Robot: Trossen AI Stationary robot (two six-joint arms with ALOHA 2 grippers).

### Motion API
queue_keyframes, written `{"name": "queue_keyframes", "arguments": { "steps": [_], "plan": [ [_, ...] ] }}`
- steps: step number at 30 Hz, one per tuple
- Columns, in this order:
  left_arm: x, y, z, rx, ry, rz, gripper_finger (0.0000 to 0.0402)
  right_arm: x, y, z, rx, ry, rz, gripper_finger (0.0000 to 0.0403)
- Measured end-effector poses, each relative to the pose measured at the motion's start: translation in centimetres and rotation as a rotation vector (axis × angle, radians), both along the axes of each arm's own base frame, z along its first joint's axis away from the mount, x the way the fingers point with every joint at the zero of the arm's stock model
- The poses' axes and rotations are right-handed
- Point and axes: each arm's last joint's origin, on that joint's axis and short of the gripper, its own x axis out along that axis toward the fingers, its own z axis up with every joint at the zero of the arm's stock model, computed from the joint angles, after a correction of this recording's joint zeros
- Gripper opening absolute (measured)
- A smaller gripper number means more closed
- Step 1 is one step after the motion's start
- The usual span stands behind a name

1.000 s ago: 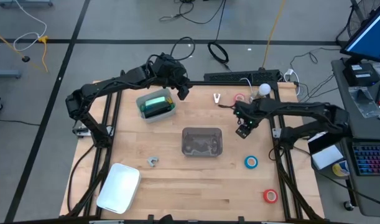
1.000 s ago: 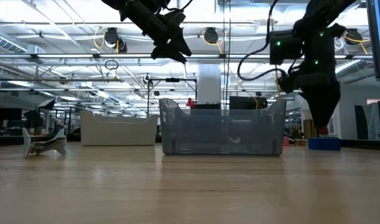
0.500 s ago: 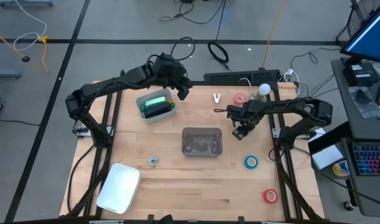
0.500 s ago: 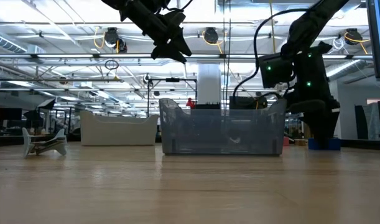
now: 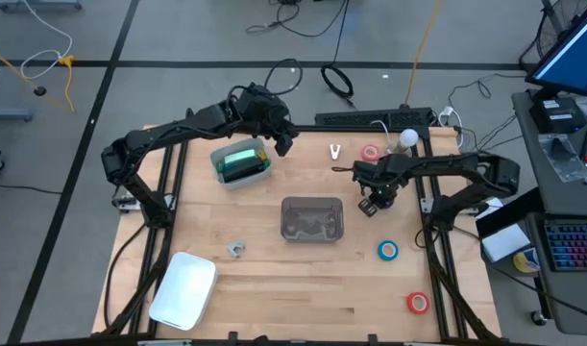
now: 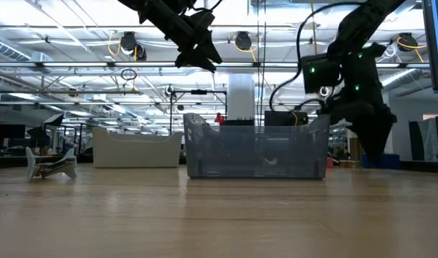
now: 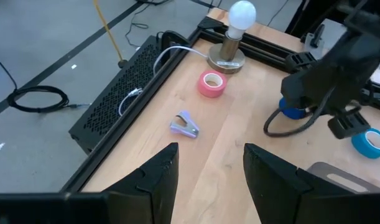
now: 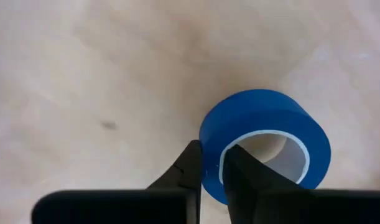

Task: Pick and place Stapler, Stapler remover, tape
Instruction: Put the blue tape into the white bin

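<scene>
Right of centre, the right hand (image 8: 211, 177) is pinching a dark blue tape roll's (image 8: 264, 146) wall on the bench (image 5: 274, 259) (stapler (image 5: 241, 160) already binned upper left), leaving other rolls out, while the left hand (image 7: 205, 180) is hovering spread.

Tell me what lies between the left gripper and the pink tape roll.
A small lilac staple remover lies between the left gripper and the pink tape roll; the high view shows it.
</scene>
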Motion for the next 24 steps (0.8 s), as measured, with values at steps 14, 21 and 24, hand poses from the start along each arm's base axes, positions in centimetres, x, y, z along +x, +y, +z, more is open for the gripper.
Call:
{"name": "queue_keyframes", "arguments": {
  "steps": [14, 21, 24],
  "plan": [
    [1.8, -3.5, 0.5, -0.075, -0.094, -0.167, 0.0179, -2.2, 1.3, 11.4, -0.170, -0.939, -0.014, 0.0030],
    [3.5, -6.7, 2.2, -0.093, -0.280, -0.360, 0.0179, -1.6, 1.4, 16.5, -0.383, -1.425, 0.109, 0.0030],
    [4.0, -8.0, 2.6, -0.075, -0.322, -0.403, 0.0179, -0.7, 1.7, 16.9, -0.415, -1.482, 0.176, 0.0030]
  ]
}}
